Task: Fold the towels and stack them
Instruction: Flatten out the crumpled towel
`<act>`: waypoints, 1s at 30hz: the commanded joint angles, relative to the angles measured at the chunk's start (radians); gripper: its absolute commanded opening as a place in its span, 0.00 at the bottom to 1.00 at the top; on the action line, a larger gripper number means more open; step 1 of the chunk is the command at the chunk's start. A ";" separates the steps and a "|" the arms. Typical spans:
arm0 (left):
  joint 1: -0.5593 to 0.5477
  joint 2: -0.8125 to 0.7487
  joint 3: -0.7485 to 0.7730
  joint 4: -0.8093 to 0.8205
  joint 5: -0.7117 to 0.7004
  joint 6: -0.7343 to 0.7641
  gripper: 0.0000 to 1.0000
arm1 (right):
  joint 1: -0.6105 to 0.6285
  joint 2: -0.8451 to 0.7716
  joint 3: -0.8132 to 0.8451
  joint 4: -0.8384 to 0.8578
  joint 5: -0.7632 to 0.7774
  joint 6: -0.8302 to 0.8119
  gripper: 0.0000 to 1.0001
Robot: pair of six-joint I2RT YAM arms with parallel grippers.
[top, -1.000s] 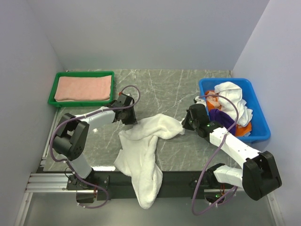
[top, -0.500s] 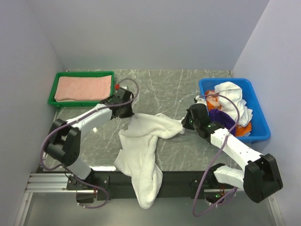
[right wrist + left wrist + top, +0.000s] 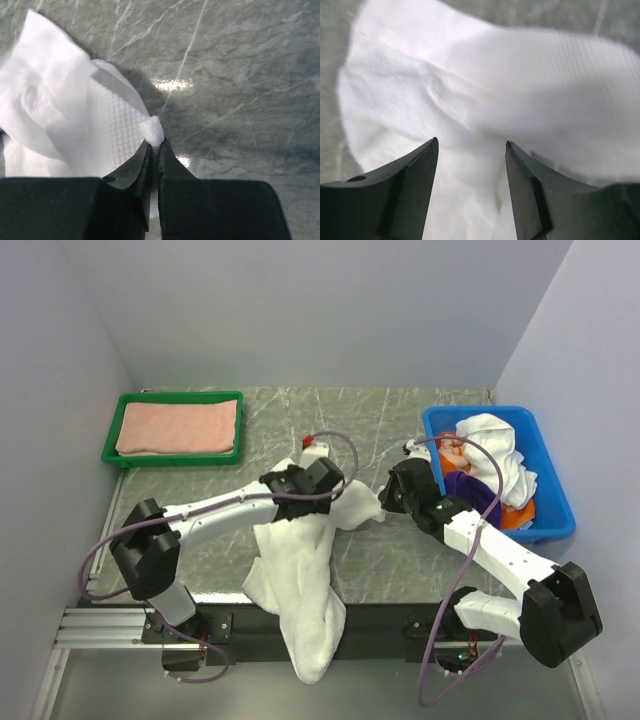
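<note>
- Left gripper (image 3: pixel 470 145) hangs released, its two dark fingers standing apart with nothing between them, pointing down at the white waffle-weave cloth towel (image 3: pixel 470 75) just below.
- In the top view the left arm stretches from its base at 7 o'clock, low across the grey marble-patterned table (image 3: pixel 350 420), so that the left gripper (image 3: pixel 330 480) sits near the centre, over the towel's upper part.
- Right gripper (image 3: pixel 156 142) is clenched on a small tuft of the same towel's corner, which pokes out above the closed fingertips.
- The right arm reaches from its base at 5 o'clock toward 11 o'clock; the right gripper (image 3: pixel 392 498) meets the towel's edge at about 3 o'clock from the left one.
- The white towel (image 3: pixel 300 560) lies crumpled and unfolded, from the table's centre down toward 6 o'clock, its lower end draped over the near edge.
- Near the right gripper the cloth (image 3: pixel 60 115) is raised in a loose fold, its small square weave visible.
- At 10 o'clock a folded salmon-pink cloth towel (image 3: pixel 178 427) lies flat in the green plastic tray (image 3: pixel 180 397).
- At 2 o'clock the blue plastic bin (image 3: pixel 553 475) holds a bunched white towel (image 3: pixel 490 440), a deep purple towel (image 3: pixel 470 488) and an orange towel (image 3: pixel 515 515).
</note>
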 commanded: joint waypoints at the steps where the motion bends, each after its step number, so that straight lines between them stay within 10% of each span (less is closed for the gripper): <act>1: -0.032 -0.103 -0.042 0.067 0.117 -0.027 0.63 | 0.008 -0.027 -0.004 -0.002 0.060 -0.017 0.00; 8: 0.133 -0.235 -0.112 0.138 0.174 -0.004 0.70 | 0.008 -0.012 -0.001 -0.006 0.073 -0.026 0.00; 14: 0.346 -0.022 0.026 0.121 0.234 0.137 0.73 | 0.008 0.019 0.019 0.001 0.054 -0.026 0.00; 30: 0.462 0.482 0.404 0.014 0.306 0.374 0.67 | 0.008 0.031 0.033 0.009 0.019 -0.048 0.00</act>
